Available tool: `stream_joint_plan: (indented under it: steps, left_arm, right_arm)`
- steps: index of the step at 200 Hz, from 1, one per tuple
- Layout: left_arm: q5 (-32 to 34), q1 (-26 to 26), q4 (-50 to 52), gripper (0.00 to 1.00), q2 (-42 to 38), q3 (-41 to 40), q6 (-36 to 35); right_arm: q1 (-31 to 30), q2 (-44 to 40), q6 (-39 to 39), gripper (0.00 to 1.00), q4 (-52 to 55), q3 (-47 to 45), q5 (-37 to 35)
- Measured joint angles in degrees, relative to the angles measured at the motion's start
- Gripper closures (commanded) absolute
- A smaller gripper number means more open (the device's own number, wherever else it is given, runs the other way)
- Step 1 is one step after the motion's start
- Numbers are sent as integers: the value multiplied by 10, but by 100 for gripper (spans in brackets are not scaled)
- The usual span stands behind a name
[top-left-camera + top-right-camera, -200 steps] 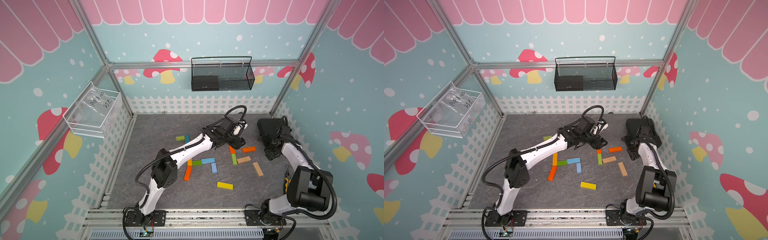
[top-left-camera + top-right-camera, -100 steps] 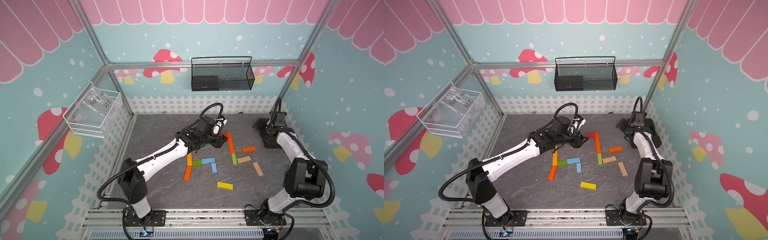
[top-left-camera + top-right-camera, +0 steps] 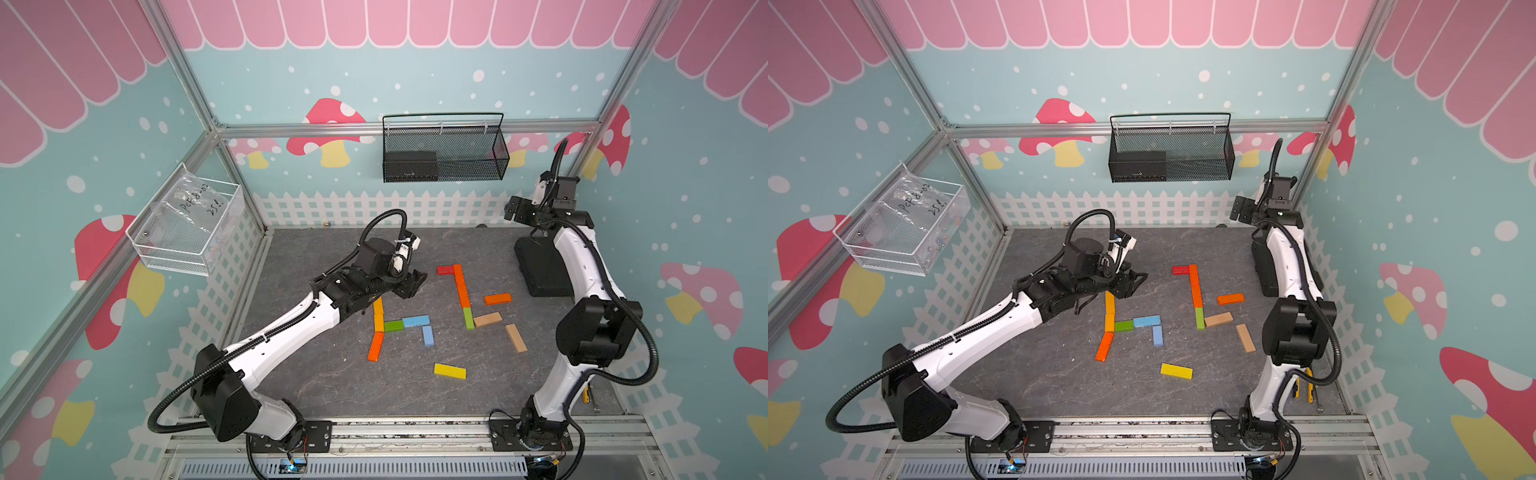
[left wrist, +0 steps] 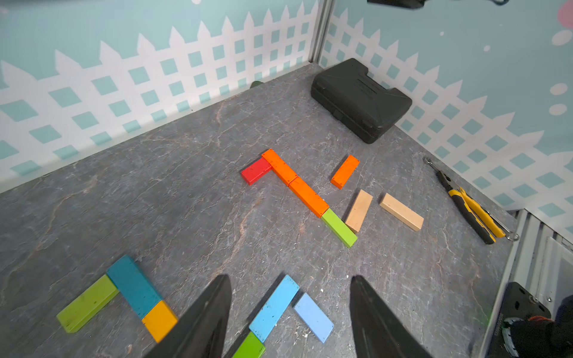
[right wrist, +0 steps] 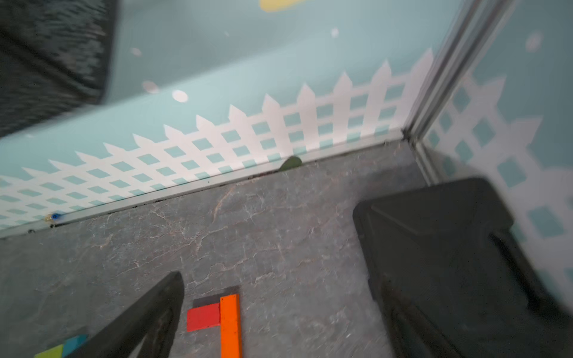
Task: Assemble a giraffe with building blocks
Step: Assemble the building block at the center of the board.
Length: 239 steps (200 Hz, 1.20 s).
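The building blocks lie flat on the grey floor in both top views. A red block [image 3: 445, 269] touches the far end of an orange line [image 3: 461, 286] that ends in a green block [image 3: 468, 318]. To the left, yellow-orange bars [image 3: 378, 316], a green bar [image 3: 393, 326] and blue bars [image 3: 416, 321] form another group. My left gripper [image 3: 415, 282] hovers open and holds nothing; the blue blocks [image 4: 274, 307] show on the floor between its fingers. My right gripper [image 3: 513, 210] hangs open and high near the back right corner.
A black case [image 3: 540, 266] lies on the floor under the right arm. Loose orange [image 3: 497, 298], tan [image 3: 516, 338] and yellow [image 3: 449, 371] blocks lie right of centre. Pliers [image 4: 471, 201] rest by the right wall. A black wire basket [image 3: 444, 149] hangs on the back wall.
My left gripper has drawn back to the left, uncovering the red and orange line. My right gripper has risen and moved back toward the rear right corner.
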State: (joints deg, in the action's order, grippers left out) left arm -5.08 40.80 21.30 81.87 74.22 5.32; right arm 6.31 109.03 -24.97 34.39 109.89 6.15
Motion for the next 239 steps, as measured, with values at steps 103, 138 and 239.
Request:
stream_joint_plan:
  steps: [103, 138, 239]
  left_arm:
    - [19, -2, -12, 37, -85, -49, 18]
    - [26, -2, -15, 37, -96, -57, 23]
    - [-2, 7, -18, 37, -89, -69, 46]
  right_arm:
    - [-32, -20, -384, 11, 54, -135, 32]
    - [-57, -58, -520, 15, 93, -249, -43]
    - [-60, 44, -669, 26, 171, -200, -62]
